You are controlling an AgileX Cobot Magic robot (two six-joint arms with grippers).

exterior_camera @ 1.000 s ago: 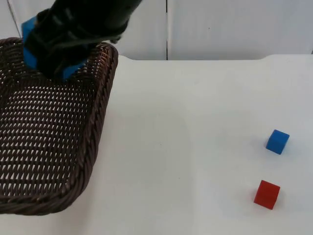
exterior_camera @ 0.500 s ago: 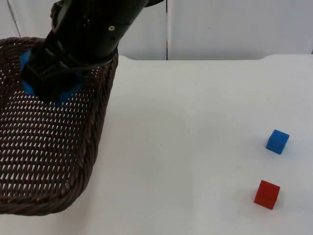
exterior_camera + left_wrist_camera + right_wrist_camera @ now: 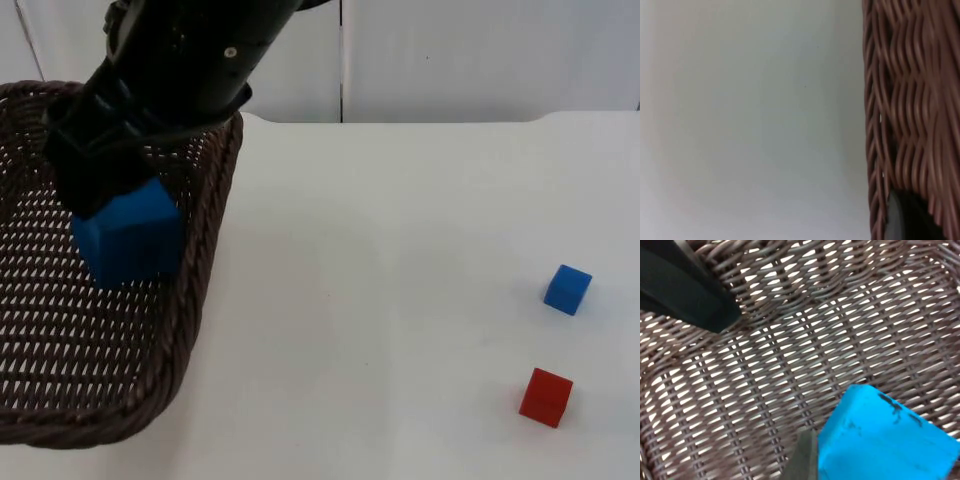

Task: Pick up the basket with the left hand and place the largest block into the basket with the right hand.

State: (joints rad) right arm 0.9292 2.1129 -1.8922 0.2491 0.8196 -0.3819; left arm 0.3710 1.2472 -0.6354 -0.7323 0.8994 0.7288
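A: What changed in the last half second?

B: The big blue block (image 3: 130, 243) now shows below the right gripper (image 3: 100, 190), over the basket (image 3: 205, 270) floor at the left of the frame. Before, it was tucked up between the fingers.

A: Released, then?

B: It looks so, but I cannot tell how wide the fingers stand; in the right wrist view the block lies beside one fingertip (image 3: 802, 455).

A: And the left gripper (image 3: 905, 220)?

B: Clamped on the basket's wicker rim. The small blue block (image 3: 568, 289) and red block (image 3: 546, 396) sit untouched on the worktop (image 3: 400, 250), lower right.
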